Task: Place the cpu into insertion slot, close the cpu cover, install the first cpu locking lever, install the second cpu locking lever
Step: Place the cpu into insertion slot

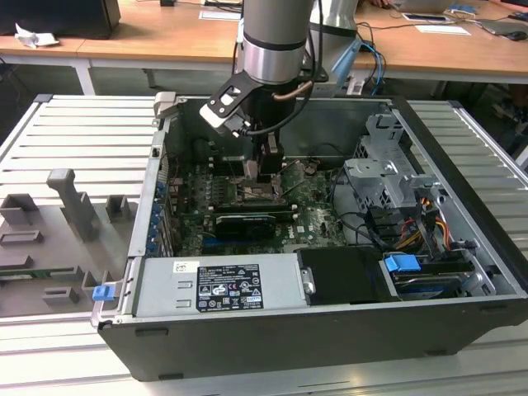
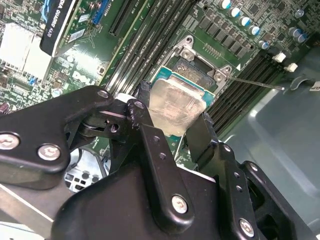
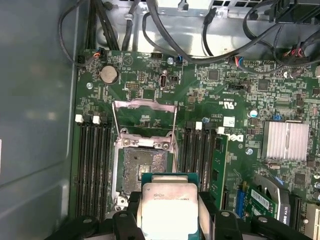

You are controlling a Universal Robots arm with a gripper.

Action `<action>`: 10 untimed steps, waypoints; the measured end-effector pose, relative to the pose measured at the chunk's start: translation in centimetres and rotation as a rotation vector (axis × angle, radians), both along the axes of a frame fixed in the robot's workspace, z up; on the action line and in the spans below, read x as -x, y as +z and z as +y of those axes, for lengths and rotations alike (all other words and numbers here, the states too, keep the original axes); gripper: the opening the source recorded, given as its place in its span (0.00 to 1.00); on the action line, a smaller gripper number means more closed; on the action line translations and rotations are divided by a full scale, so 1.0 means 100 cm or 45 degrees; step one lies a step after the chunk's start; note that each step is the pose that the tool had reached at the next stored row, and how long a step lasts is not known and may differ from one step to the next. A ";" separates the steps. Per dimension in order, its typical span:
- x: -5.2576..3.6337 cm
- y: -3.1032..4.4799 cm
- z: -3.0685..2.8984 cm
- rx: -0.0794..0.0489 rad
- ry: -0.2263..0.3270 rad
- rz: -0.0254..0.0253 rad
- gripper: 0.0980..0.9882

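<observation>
Pincer [image 3: 170, 212] around cpu [image 3: 169, 200], above green motherboard [image 3: 220, 95]

open black pc case [image 1: 330, 342] on a slatted table [image 1: 82, 132], silver psu [image 1: 161, 289] inside, grey jigs [image 1: 73, 202] beside it, wooden desks [image 1: 165, 41] behind

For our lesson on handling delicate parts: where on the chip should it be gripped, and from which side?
Grip the chip by two opposite side edges, coming from above its metal top. It is thin, flat and square, so those edges offer straight parallel faces. The end effector holds it that way now, near the open socket.
</observation>
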State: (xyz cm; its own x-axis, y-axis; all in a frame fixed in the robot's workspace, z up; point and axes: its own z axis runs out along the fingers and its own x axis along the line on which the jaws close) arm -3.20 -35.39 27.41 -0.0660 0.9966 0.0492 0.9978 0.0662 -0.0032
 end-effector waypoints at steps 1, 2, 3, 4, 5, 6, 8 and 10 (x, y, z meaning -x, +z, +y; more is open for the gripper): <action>0.0000 -0.0008 0.0000 0.000 0.000 0.0001 0.49; 0.0000 -0.0015 0.0000 0.000 0.000 0.0000 0.49; 0.0000 -0.0021 0.0000 0.000 0.000 0.0001 0.49; 0.0000 -0.0026 0.0001 0.000 0.000 0.0001 0.49; 0.0000 -0.0030 0.0001 0.000 0.000 0.0000 0.49; 0.0000 -0.0037 0.0000 0.000 0.000 0.0000 0.49; 0.0000 -0.0054 0.0003 0.000 0.000 0.0001 0.49; 0.0000 -0.0090 0.0031 0.000 0.000 -0.0001 0.49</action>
